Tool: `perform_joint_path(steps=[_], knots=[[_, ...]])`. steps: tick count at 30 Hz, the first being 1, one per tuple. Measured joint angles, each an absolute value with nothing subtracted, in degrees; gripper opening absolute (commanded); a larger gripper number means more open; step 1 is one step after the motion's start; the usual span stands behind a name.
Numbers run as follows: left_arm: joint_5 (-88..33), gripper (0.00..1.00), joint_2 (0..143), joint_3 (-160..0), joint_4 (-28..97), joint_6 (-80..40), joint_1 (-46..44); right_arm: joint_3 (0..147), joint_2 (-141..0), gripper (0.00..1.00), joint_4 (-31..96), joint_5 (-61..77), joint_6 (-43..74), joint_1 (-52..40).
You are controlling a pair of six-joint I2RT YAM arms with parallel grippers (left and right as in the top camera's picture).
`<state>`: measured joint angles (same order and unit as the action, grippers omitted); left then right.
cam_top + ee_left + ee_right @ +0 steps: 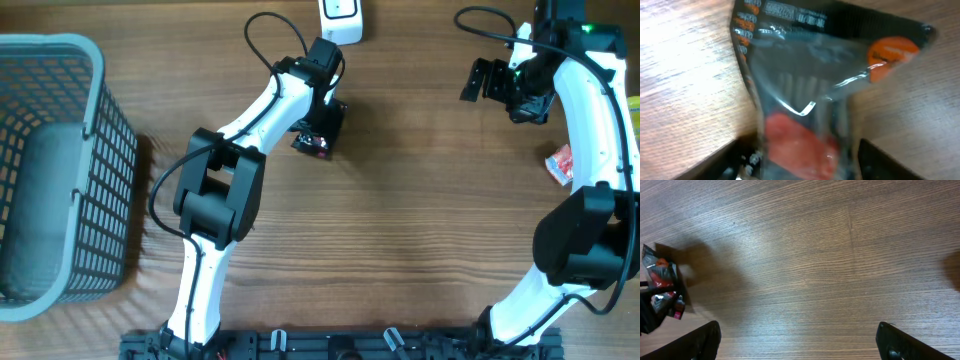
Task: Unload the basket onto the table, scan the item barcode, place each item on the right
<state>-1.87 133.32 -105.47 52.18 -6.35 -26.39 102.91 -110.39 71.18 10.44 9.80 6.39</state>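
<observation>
A dark packet (pixel 805 100) with a clear window, an orange label and red contents is seen directly between the left fingers (pixel 737 162). In the left wrist view it fills the gap between them and stretches away from them over the wooden desk (pixel 680 75). That view is blurred, so print and any barcode cannot be read. One finger is seen at each lower corner, on either side of the packet's near end. They are set partway apart, close to the packet's sides. Whether they are pressed against it cannot be told. From overhead, the packet is found at the far middle of the desk, under the tip of the left arm. It is placed just short of the white scanner (pixel 340 20), which is cut off by the top edge and is not touched by the packet.

The right fingers (pixel 702 342) are spread wide and nothing is held or touched by them. Only bare desk is seen between them in the right wrist view, and the packet appears at the far left of that view, well apart from them. Overhead, they are seen over the far right of the desk.

A grey basket (pixel 95 150) is placed at the left edge. A small red item (pixel 560 165) is partly hidden by the right arm.
</observation>
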Motion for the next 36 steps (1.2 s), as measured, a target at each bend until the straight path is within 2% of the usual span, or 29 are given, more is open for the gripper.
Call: perform_joint_path(steps=[3,6,7,9,10,14,21,25,36], knots=[[-1.5,0.55,133.3,-105.3,51.9,-6.3,-26.3,102.9,-110.4,1.0,71.2,10.4,9.8,6.4],[-1.5,0.46,133.3,-105.3,51.8,-6.3,-26.3,102.9,-110.4,1.0,71.2,10.4,9.8,6.4],[-1.4,0.42,133.3,-105.3,51.8,-6.4,-26.3,102.9,-110.4,1.0,71.2,10.4,9.8,6.4],[-1.4,0.27,133.3,-105.3,51.8,-6.4,-26.3,102.9,-110.4,1.0,71.2,10.4,9.8,6.4],[-1.4,0.23,133.3,-105.3,51.8,-6.5,-26.3,102.9,-110.4,1.0,71.2,10.4,9.8,6.4],[-1.9,0.19,132.7,-105.5,51.9,-6.9,-26.3,102.9,-110.4,1.0,71.2,10.4,9.8,6.4],[-3.7,0.18,132.2,-105.4,53.1,-8.7,-26.2,102.9,-110.4,1.0,71.1,10.4,9.8,6.4],[-5.5,0.12,132.2,-105.5,54.0,-9.6,-26.2,102.9,-110.4,1.0,71.1,10.4,9.8,6.4],[-10.3,0.12,132.1,-105.5,56.6,-13.0,-26.2,102.9,-110.4,1.0,71.1,10.4,9.8,6.4]])
